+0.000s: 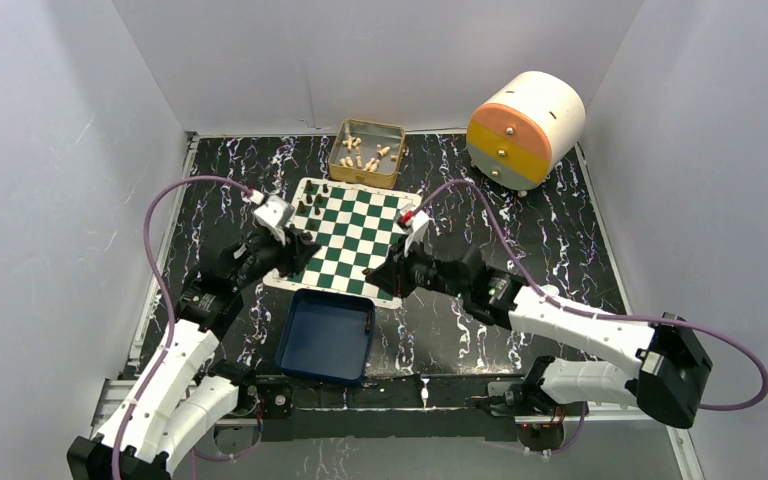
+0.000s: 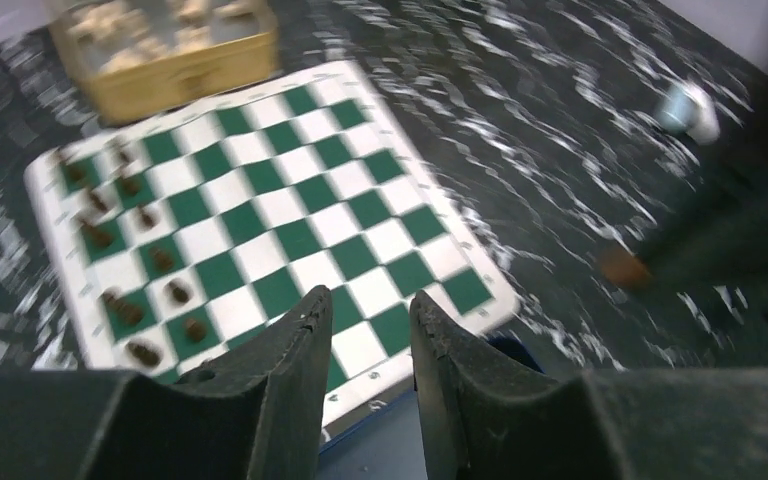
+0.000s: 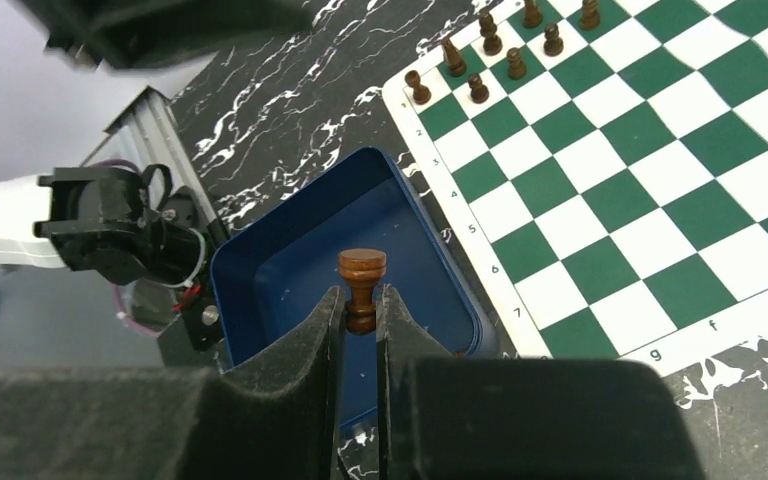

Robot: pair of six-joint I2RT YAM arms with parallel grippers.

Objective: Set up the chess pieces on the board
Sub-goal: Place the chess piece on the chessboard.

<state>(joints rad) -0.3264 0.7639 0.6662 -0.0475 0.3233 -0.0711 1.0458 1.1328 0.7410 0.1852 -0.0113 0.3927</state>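
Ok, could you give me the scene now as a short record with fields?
board: green-and-white checkered mat, lying flat
chess pieces: several stand along the board's left side
right gripper: shut on one dark piece by the board's right edge
left gripper: open, holding nothing
blue tray: nearer than the board
gold tin: beyond the board, cream pieces inside

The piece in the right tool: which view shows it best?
The right wrist view: the piece is sharp and close, pinched in the right tool. In the top view it is too small to tell; the left wrist view is blurred.
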